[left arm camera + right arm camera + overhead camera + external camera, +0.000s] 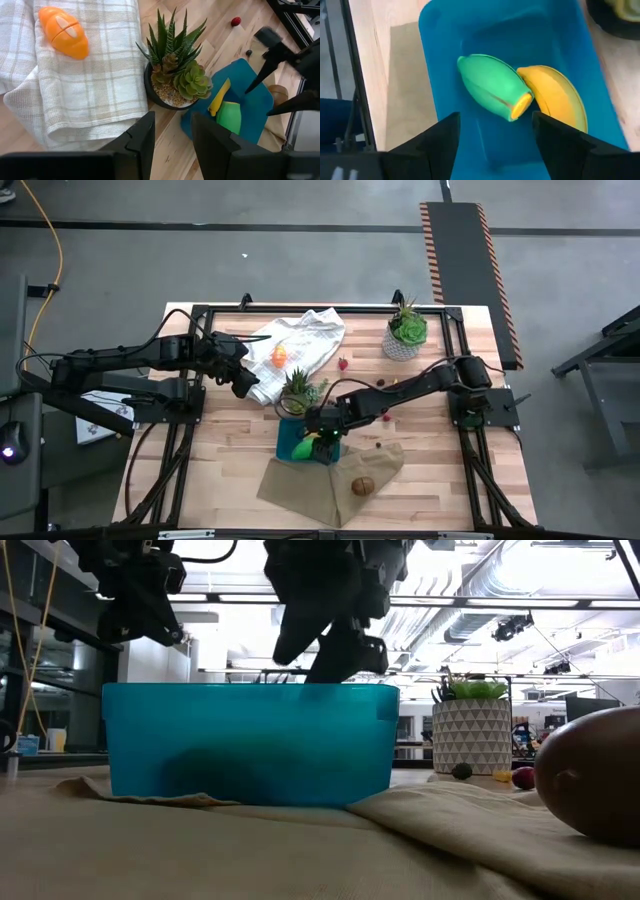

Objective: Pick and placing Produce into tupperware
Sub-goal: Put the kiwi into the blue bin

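Note:
The teal tupperware [292, 430] stands partly on a tan cloth [330, 480] near the table's front. In it lie a green pepper [492, 87] and a yellow banana [555, 95], side by side on its floor. My right gripper [496, 120] hovers open just above them, with nothing between its fingers. A brown kiwi [362, 486] rests on the cloth. An orange piece [64, 32] lies on the white towel [95, 85]. My left gripper [172, 130] waits open over the towel's near edge, holding nothing.
A dark-potted spiky plant [300, 392] stands right behind the tupperware, and a white-potted one [406, 330] at the far right. Small red berries [343, 364] and dark berries [378, 445] lie loose on the wood. A black frame [200, 310] rims the table.

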### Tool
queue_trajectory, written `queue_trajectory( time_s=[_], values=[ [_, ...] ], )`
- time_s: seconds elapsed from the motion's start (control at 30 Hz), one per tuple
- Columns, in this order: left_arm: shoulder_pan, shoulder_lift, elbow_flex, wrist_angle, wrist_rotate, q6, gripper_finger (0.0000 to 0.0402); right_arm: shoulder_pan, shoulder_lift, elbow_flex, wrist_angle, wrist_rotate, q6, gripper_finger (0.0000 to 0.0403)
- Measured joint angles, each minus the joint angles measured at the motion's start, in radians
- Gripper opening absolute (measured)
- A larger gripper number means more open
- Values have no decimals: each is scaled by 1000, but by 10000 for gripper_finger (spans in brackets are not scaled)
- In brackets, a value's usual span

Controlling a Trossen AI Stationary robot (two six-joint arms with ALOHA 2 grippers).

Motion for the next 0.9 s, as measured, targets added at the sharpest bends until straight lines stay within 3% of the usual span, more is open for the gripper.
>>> queue_trajectory(
  time_s=[0.17, 0.3, 0.43, 0.53, 0.7, 0.9],
  values=[
    [0, 0, 0, 2, 0, 0, 115, -1, -83, 2, -68, 56, -3, 235],
    [0, 0, 0, 2, 40, -2, 115, 14, -148, 2, -141, 30, -2, 235],
    [0, 0, 0, 13, 126, -1, 115, 62, -183, 2, -179, -41, -3, 235],
    [0, 0, 0, 42, 255, 12, 115, 91, -188, 2, -179, -91, 0, 235],
    [-22, 0, 0, 205, 490, -26, 115, 125, -187, 1, -214, -137, -3, 235],
    [-213, 0, 0, 463, 487, -133, 115, 159, -187, 0, -299, -135, -17, 235]
  ],
)
